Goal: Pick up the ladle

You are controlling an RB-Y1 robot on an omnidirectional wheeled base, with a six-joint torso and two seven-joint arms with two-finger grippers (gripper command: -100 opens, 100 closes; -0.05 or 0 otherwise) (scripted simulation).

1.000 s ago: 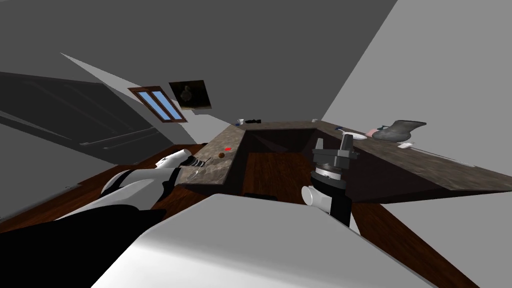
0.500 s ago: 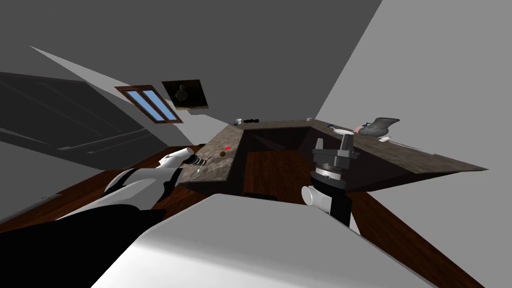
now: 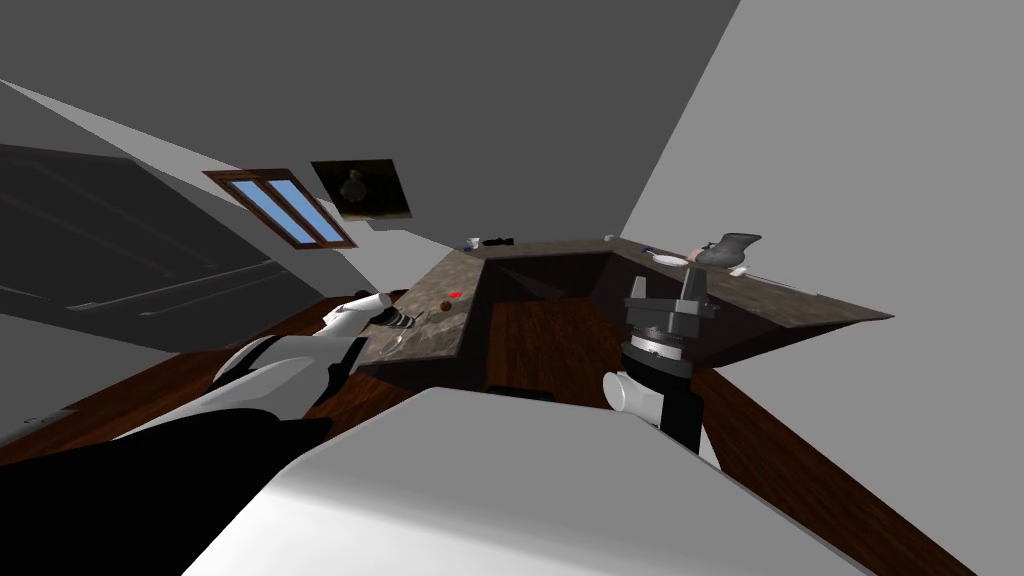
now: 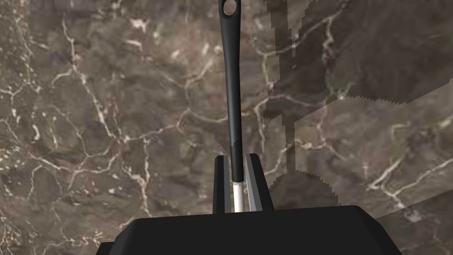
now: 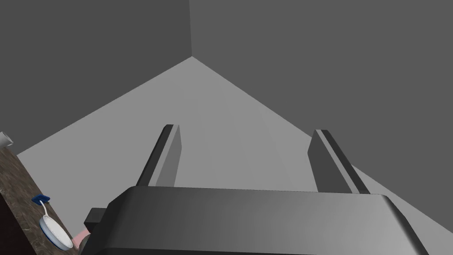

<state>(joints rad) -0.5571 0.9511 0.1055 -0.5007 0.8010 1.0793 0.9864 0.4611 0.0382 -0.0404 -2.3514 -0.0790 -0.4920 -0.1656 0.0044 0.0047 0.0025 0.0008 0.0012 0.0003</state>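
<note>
**One claw on the ladle**

L gripper (image 4: 236,160) is clamped on the ladle (image 4: 232,88) near the handle's white end, just above the marble counter (image 4: 110,110). Lift straight up, slow, grip firm so the long handle can't swivel. R gripper (image 5: 247,133) idle, fingers spread.

Left claw (image 4: 237,158) tight around ladle (image 4: 231,88) handle
</note>
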